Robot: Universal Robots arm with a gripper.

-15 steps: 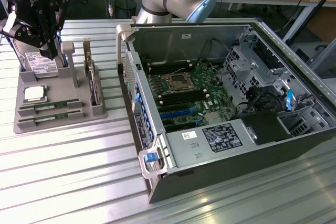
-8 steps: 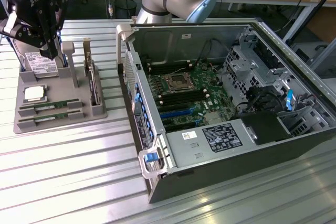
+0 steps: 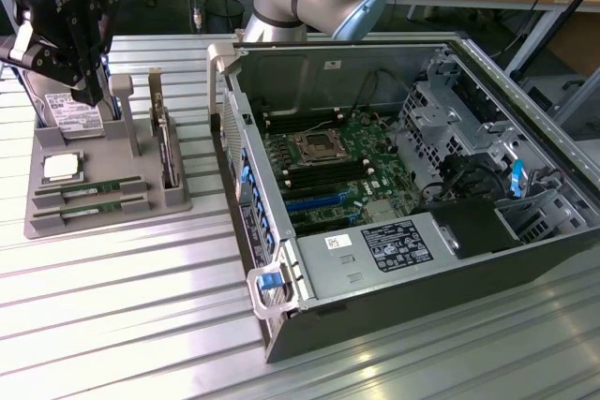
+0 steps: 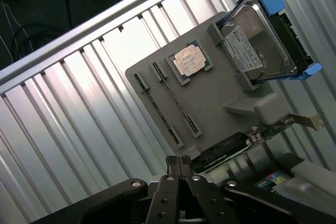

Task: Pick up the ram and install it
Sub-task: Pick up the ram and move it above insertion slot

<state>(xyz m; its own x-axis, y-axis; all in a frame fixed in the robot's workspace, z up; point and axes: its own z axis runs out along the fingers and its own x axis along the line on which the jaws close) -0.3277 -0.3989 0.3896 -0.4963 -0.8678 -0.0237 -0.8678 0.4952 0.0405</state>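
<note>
Both jaws of the gripper (image 4: pixel 179 162) are seen pressed together, with nothing held. It is poised above the grey tray (image 3: pixel 112 164) on the surface (image 3: pixel 141 325). The ram (image 3: pixel 91 190) appears slotted in that tray, at about six o'clock from the gripper in the exterior view. The approach is judged in hand; a grasp would call for parted jaws lowered over the stick.

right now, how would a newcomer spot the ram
Left of the open computer case in the exterior view sits a grey tray. Along its near edge lie two ram sticks. They are long, narrow and green, unlike the square silver processor beside them.
</note>
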